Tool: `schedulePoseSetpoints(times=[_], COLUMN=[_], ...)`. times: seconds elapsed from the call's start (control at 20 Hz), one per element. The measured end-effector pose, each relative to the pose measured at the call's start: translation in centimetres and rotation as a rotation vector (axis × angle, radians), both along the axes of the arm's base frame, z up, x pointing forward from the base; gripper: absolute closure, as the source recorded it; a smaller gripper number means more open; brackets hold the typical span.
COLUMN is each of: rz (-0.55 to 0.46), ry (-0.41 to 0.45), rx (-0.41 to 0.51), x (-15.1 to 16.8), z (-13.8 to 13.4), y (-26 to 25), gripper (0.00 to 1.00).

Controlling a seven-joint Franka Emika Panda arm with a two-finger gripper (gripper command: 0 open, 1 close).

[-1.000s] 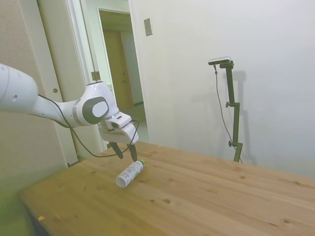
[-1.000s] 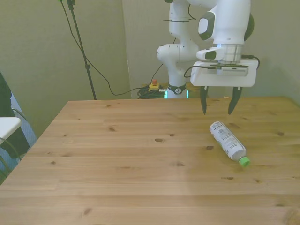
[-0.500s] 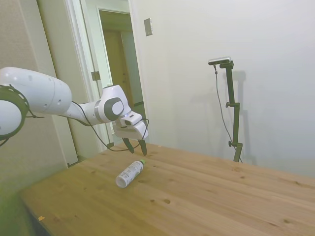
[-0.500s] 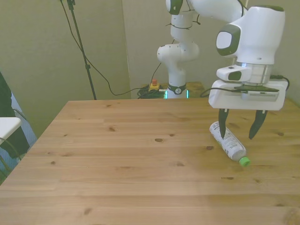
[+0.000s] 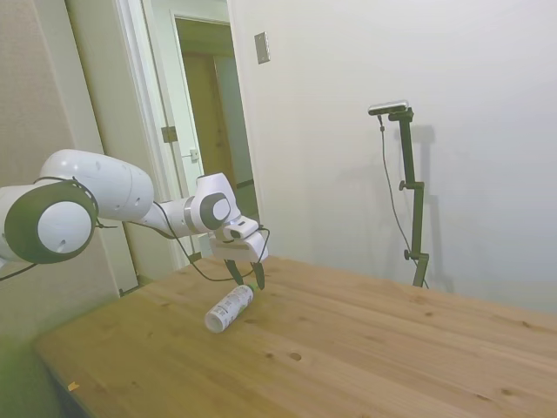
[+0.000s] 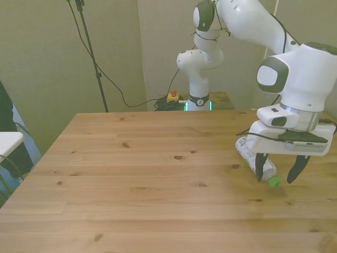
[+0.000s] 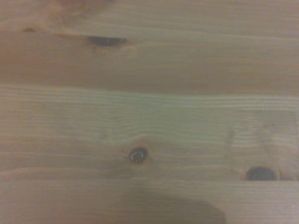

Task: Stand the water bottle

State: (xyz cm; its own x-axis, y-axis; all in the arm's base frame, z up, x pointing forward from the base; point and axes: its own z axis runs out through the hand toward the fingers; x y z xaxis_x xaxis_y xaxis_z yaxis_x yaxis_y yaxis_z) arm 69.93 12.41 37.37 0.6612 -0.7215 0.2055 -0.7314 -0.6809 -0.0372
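Your wooden table (image 6: pixel 131 174) carried just one object, and the white arm (image 6: pixel 295 79) was reaching down over it near the front view's right edge. The gripper (image 6: pixel 277 174) hung low with its fingers apart, straddling the cap end of the water bottle (image 5: pixel 228 307) — not yet closed on anything. The bottle lay on its side, its green cap (image 6: pixel 274 182) pointing toward the table's near edge in the front view and its base toward the robot. By my judgement, you were in the approach step, just short of the grasp. The next move called for closing on the neck or upper body, then tipping the bottle up onto its base. The wrist view showed only bare wood grain and knots. No containers were present — only the bottle itself, whose contents I could not make out.
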Motion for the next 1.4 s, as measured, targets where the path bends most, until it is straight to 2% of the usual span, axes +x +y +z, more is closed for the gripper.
schedulePoseSetpoints(times=[0.1, 0.15, 0.95, 1.4], rz=[-0.004, -0.006, -0.054, -0.184], ry=[0.007, 0.009, 0.033, 0.036], rx=[-0.005, -0.007, -0.004, 0.025], x=[0.1, 0.2, 0.1, 0.3], z=[-0.6, -0.8, -1.2, -1.2], y=[-0.2, -0.3, -1.3, -3.1], gripper=[0.00, 1.00, 1.00, 1.00])
